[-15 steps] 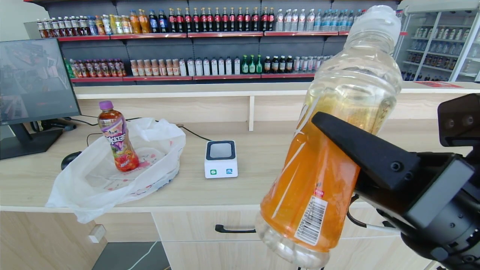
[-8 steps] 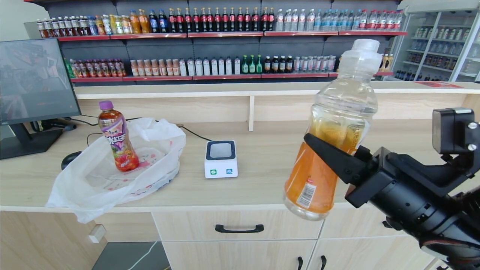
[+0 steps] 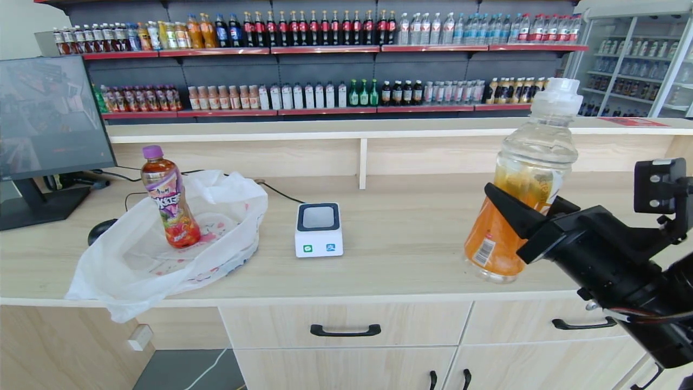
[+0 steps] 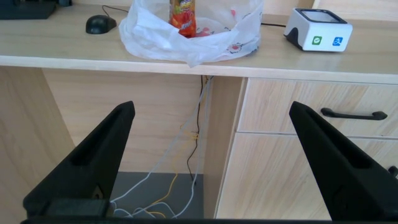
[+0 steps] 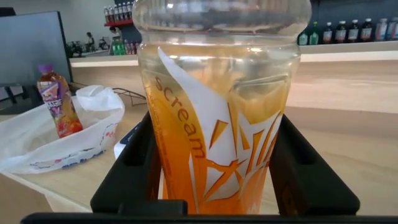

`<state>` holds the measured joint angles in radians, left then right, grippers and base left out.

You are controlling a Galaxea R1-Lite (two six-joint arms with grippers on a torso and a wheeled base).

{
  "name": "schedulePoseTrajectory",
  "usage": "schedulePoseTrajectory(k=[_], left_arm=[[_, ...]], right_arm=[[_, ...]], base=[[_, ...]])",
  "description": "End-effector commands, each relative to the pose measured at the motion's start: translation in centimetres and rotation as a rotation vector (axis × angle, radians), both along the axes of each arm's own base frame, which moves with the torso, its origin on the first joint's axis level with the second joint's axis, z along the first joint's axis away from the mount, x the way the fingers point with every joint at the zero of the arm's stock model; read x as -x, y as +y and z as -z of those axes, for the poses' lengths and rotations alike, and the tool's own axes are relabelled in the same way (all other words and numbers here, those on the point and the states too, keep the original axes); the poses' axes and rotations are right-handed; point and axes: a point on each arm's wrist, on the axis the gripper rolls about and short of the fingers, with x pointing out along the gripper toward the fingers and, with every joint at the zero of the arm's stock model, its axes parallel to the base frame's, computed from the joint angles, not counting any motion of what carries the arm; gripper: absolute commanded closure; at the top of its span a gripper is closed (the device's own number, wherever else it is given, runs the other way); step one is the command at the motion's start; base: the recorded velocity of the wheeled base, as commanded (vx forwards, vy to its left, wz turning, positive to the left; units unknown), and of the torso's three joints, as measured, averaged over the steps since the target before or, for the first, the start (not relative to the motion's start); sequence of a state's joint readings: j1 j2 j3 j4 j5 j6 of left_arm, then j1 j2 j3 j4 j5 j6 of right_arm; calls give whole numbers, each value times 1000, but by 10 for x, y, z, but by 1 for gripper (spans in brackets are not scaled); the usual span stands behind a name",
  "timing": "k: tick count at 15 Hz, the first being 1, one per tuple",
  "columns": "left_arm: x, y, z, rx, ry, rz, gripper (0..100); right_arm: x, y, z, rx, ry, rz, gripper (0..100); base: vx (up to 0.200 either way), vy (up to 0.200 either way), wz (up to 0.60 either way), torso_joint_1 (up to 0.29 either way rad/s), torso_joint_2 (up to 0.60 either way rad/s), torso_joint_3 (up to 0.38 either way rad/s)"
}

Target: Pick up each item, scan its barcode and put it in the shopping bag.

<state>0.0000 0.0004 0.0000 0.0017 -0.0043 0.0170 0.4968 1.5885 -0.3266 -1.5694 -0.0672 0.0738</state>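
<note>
Nearest first: the left pincer [image 4: 208, 165] hangs low in front of the desk's cupboards, spread wide with nothing in it. Up at the near right edge of the desk [image 3: 400, 238], the right pincer [image 5: 217, 180] is clamped across the middle of the orange drink bottle [image 3: 490, 244], one finger on each side of the label. The bottle tilts, its cap leaning far and right and its base at the desk's near edge (I cannot tell whether it touches the wood). Its barcode [image 3: 484, 252] sits low on the label, turned to the near left.

Further in, mid-desk, sits the white scanner [image 3: 319, 229], its window facing up. Left of it is the shopping bag [image 3: 135, 260], mouth open, with a purple-capped bottle [image 3: 169, 203] standing inside.

By my reading, the scan comes next. The good way is to swing left and roll the wrist so the barcode looks down at the window. Hold it close above the scanner without bumping it. Keep the squeeze firm, since the liquid will likely slosh and the bottle could slip. Then go over to the bag, setting it down apart from the standing bottle.
</note>
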Motion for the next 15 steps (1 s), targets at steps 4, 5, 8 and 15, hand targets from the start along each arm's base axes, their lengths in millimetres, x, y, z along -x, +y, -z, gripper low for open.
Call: schedulePoseTrajectory(k=[4, 5, 8, 15], left_arm=[[0, 0, 0, 0, -1, 0, 0], [0, 0, 0, 0, -1, 0, 0], [0, 0, 0, 2, -1, 0, 0], [0, 0, 0, 2, 1, -1, 0]], right_arm=[[-4, -6, 3, 7, 11, 33, 100], [1, -8, 2, 4, 6, 33, 100], [3, -12, 0, -4, -1, 44, 100], [0, -10, 5, 7, 19, 41, 100]], base=[[0, 0, 0, 0, 0, 0], [0, 0, 0, 0, 0, 0], [0, 200, 0, -4, -4, 2], [0, 200, 0, 4, 7, 2]])
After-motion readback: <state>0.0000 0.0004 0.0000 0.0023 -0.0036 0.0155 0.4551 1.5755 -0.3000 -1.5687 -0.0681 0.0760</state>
